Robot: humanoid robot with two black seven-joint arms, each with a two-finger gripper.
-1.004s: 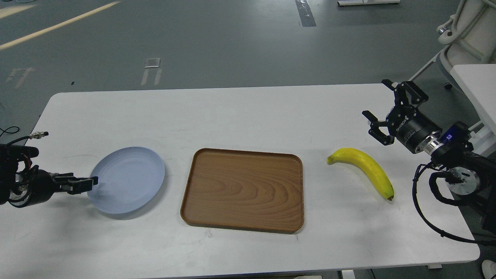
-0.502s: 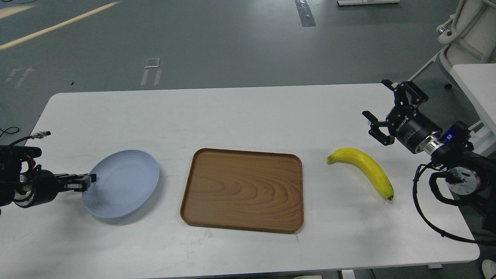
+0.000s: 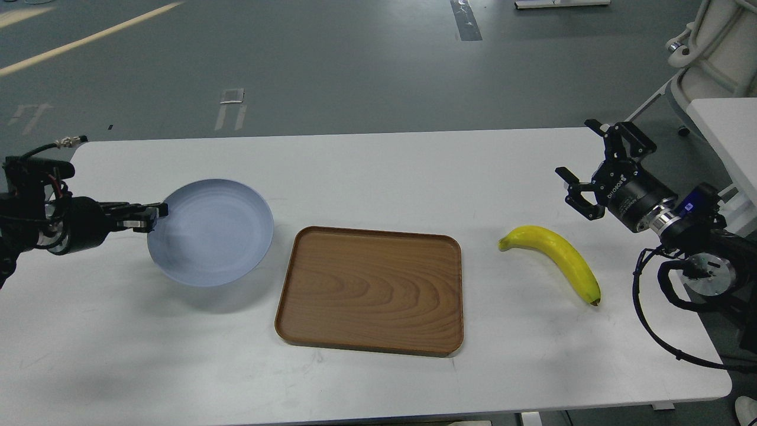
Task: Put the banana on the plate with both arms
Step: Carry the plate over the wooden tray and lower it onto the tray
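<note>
The left hand (image 3: 151, 216) is pinched tight on the left rim of the plate (image 3: 213, 234), and the plate hangs tilted in the air, clear of the white table (image 3: 378, 177), with a soft shadow on the tabletop below it. It sits just left of the brown wooden tray (image 3: 369, 290), its right edge close to the tray's upper left corner, though I can't tell from here whether the two overlap in height or merely in line of sight. Over on the other side, the right hand (image 3: 582, 177) hovers with its fingers spread wide and nothing between them, a little above and to the right of the banana (image 3: 556, 257). The banana lies flat on the table, well to the right of the tray, stem end toward the tray and dark tip toward the near edge, untouched. So by my reckoning the job is only at its opening: the plate is in hand but not yet set anywhere useful, and the fruit has not been gripped at all. What remains looks like the larger share: settle the plate, close on the banana, carry it across and lay it down on the plate.
</note>
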